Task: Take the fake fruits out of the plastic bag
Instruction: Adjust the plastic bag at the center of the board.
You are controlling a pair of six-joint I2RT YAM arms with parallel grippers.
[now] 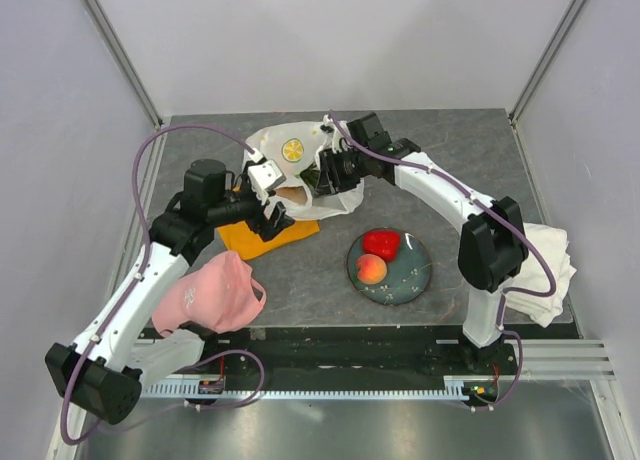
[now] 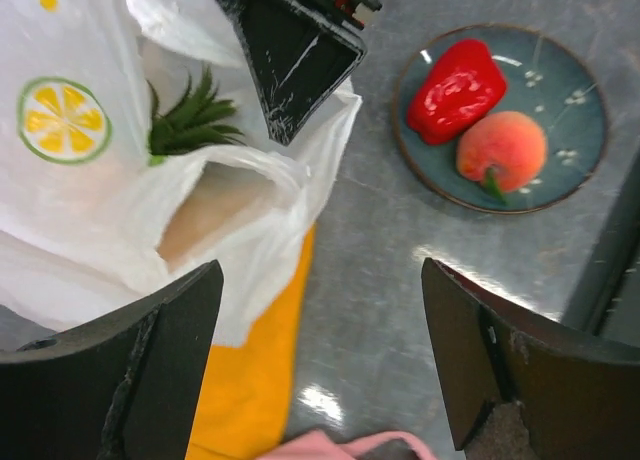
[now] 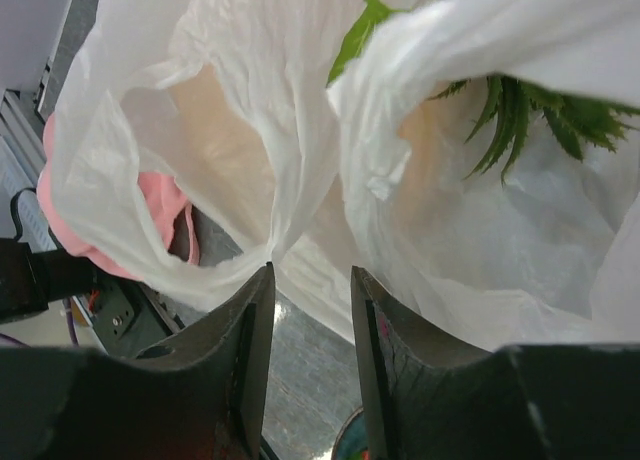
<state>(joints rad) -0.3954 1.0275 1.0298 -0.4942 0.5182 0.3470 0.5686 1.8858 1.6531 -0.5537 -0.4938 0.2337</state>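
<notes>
Nearest the lens in the left wrist view, the left gripper (image 2: 320, 380) is being shown with its two dark fingers (image 2: 150, 370) spread wide. Nothing is being held between them and nothing is being touched. It is hovering over the grey stone-patterned table (image 2: 400, 240), just beside the near edge of the large thin translucent white plastic bag (image 2: 90, 210), part of which is being cut off behind one finger.

In its own wrist view the right gripper (image 3: 312, 280) is being shown with its black jaws standing only a narrow gap apart. A crinkled fold of the bag is hanging right at the fingertips. It appears to be brushed rather than pinched, since bare table is showing through the gap.

From above, the bag is being seen lying mid-table between the two grippers, its round lemon-slice print (image 1: 292, 150) facing up. The spiky green crown of the small plastic pineapple (image 2: 190, 120) is poking out at the bag's mouth. The body below it is being veiled by the film, where only a pale orange-tan mass is showing through. What else is lying inside cannot be told.

The glossy red plastic pepper (image 1: 381, 243) and the plastic peach (image 1: 371, 269) are lying side by side on the round dark teal plate (image 1: 415, 275), well apart from the bag.

The flat orange cloth (image 1: 262, 242) is being partly covered by the bag. The pink cap (image 1: 215, 292) is being cut off at the lower edge of the left wrist view. The folded white towel (image 1: 548, 260) is being partly hidden behind the right arm.
</notes>
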